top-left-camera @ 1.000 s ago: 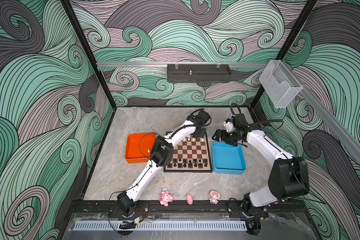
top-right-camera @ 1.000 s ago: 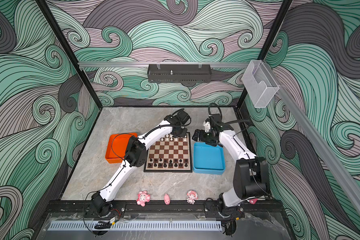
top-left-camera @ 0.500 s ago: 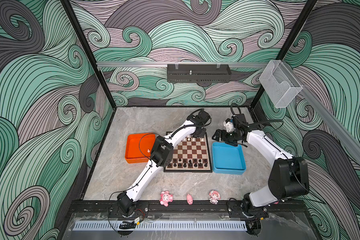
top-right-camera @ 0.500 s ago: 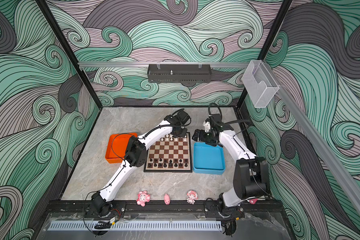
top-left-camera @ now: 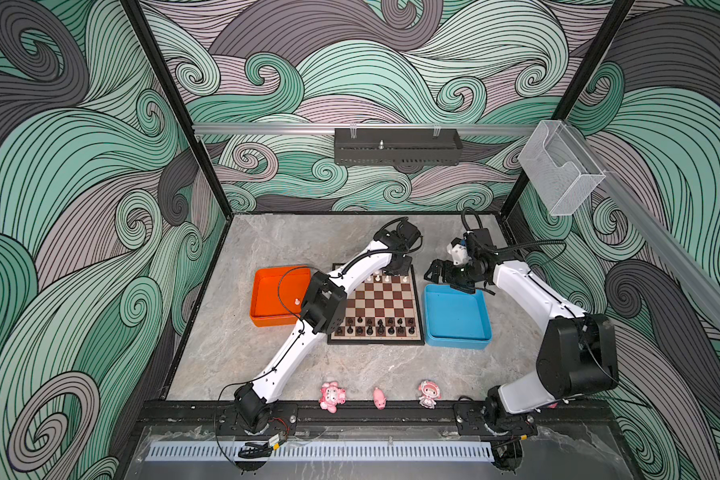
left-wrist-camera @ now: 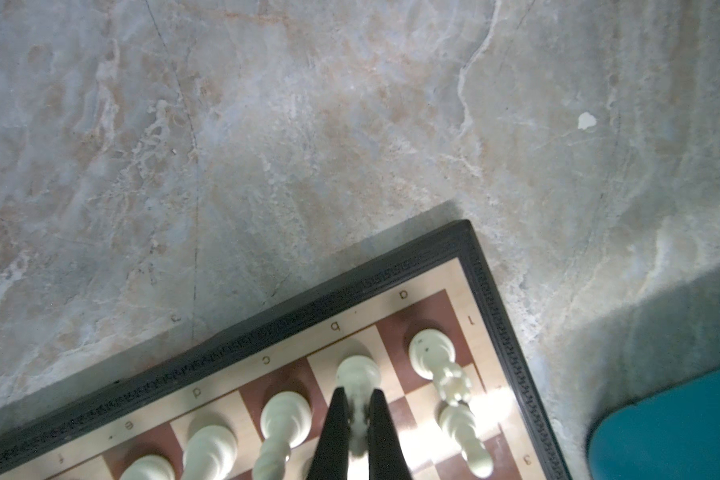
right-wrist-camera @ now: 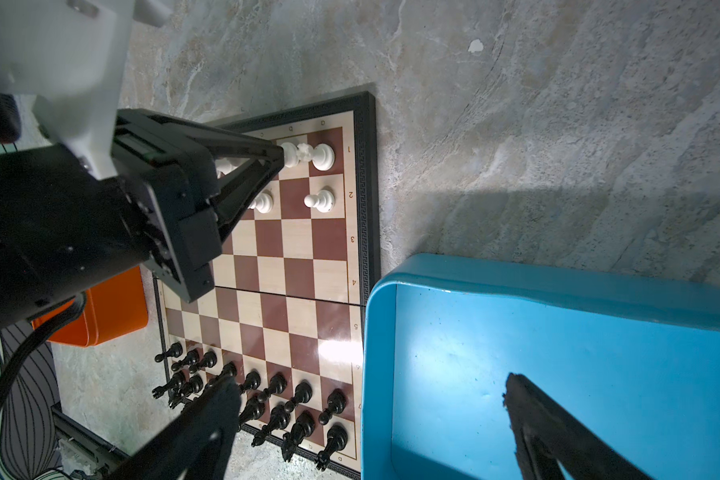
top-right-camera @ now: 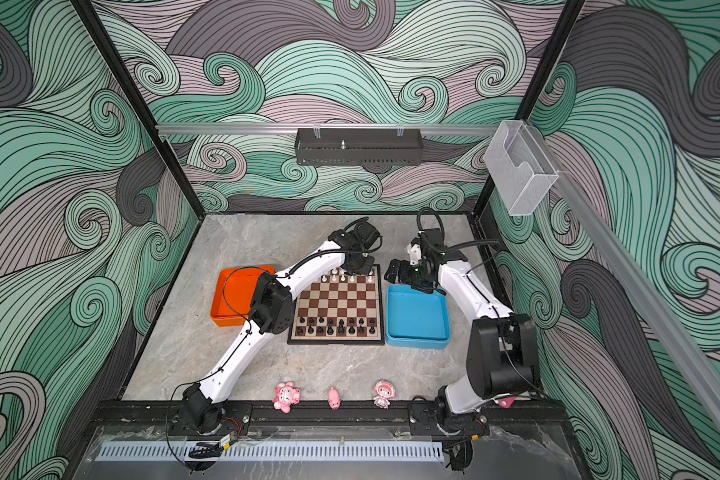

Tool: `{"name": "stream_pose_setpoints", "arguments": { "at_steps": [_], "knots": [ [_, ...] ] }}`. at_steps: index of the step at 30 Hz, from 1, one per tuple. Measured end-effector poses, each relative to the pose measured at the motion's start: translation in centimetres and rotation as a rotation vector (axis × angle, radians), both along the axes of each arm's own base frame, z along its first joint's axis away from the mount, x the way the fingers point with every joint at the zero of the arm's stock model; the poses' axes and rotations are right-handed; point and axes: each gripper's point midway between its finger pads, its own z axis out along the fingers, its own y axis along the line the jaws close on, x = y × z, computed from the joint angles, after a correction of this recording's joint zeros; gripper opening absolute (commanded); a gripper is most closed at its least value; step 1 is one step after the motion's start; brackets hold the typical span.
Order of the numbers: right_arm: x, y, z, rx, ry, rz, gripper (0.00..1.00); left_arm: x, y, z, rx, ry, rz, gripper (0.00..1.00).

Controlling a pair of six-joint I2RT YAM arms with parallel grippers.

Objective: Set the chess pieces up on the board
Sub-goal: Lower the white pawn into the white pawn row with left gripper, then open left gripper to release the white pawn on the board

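Left tool is clenched on one small white plastic chessman, gripped near its top. Its base sits at the cream back-row square lettered b, though I cannot tell whether it presses down. That square lies on the 12 o'clock edge of the square chessboard of dark brown and cream squares with a black frame, close to its 1 o'clock corner. Room there is tight, with a white neighbour on the corner square and another on the c square, each just beside the dark fingers.

More white chess pieces line the 12 o'clock edge. Black chess pieces fill two rows along the 6 o'clock edge, and the four middle rows lie open.

Right tool is released, jaws spread wide, and hangs near the 11 o'clock corner of the shallow blue plastic tray. This tray lies at 3 o'clock, just beside the board's frame.

At 9 o'clock the orange plastic tray holds one white piece. The left arm's elbow covers the gap between it and the board.

Grey marbled tabletop stretches free beyond the 12 o'clock edge. At 6 o'clock, three pink toy figurines stand along the front rail, well apart from the board.
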Motion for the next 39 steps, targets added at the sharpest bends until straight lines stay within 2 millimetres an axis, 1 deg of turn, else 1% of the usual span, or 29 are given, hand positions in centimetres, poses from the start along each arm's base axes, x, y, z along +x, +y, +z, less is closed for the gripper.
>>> {"name": "stream_pose_setpoints", "arguments": {
  "at_steps": [9, 16, 22, 25, 31, 39],
  "knots": [
    [-0.02, 0.02, -0.05, 0.001, 0.001, 0.0, 0.99, -0.07, 0.08, -0.04, 0.003, 0.003, 0.0, 0.04],
    [-0.12, 0.01, -0.17, 0.002, 0.005, 0.0, 0.99, -0.08, 0.08, -0.06, 0.003, 0.004, 0.0, 0.07],
    [-0.12, 0.02, -0.17, 0.002, 0.005, 0.001, 0.99, -0.08, 0.08, -0.06, 0.004, 0.003, -0.001, 0.14],
    [-0.12, 0.03, -0.17, 0.003, 0.005, 0.001, 0.99, -0.2, 0.16, -0.25, 0.009, 0.009, -0.004, 0.2],
    [-0.13, 0.03, -0.16, 0.003, 0.005, 0.001, 0.99, -0.42, 0.3, -0.45, 0.015, 0.019, -0.005, 0.24],
    [-0.13, 0.05, -0.16, 0.004, 0.005, 0.001, 0.99, -0.51, 0.23, -0.54, 0.012, 0.024, -0.008, 0.27]
  ]
}}
